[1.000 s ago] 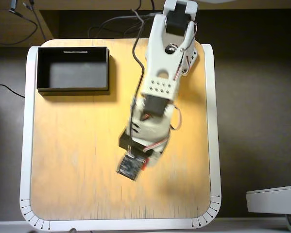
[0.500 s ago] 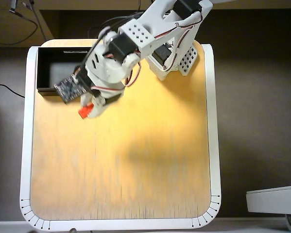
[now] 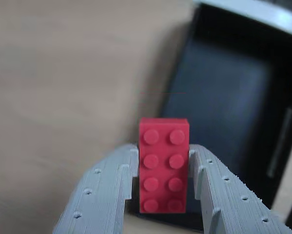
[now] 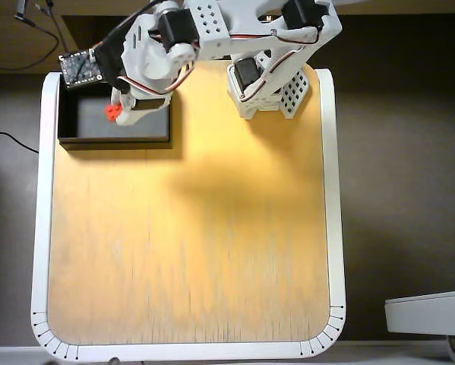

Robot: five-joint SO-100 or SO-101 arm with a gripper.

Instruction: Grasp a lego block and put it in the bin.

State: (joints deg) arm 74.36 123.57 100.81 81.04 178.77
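Note:
The red lego block point(image 3: 164, 165) with two rows of studs is clamped between my two grey fingers point(image 3: 111, 185). My gripper point(image 3: 164, 168) is shut on it and holds it in the air over the black bin point(image 3: 223, 102). In the overhead view the block point(image 4: 112, 112) shows as a small red spot at the gripper point(image 4: 115, 111), over the bin point(image 4: 83, 131) at the table's top left corner. The bin's dark grey floor looks empty where it shows.
The wooden tabletop point(image 4: 189, 228) with a white rim point(image 4: 39, 228) fills the overhead view. The arm's base point(image 4: 269, 91) stands at the top middle. A circuit board point(image 4: 80, 67) is mounted on the arm, and cables lie beyond the bin. A white object point(image 4: 428, 312) sits off the table at the bottom right.

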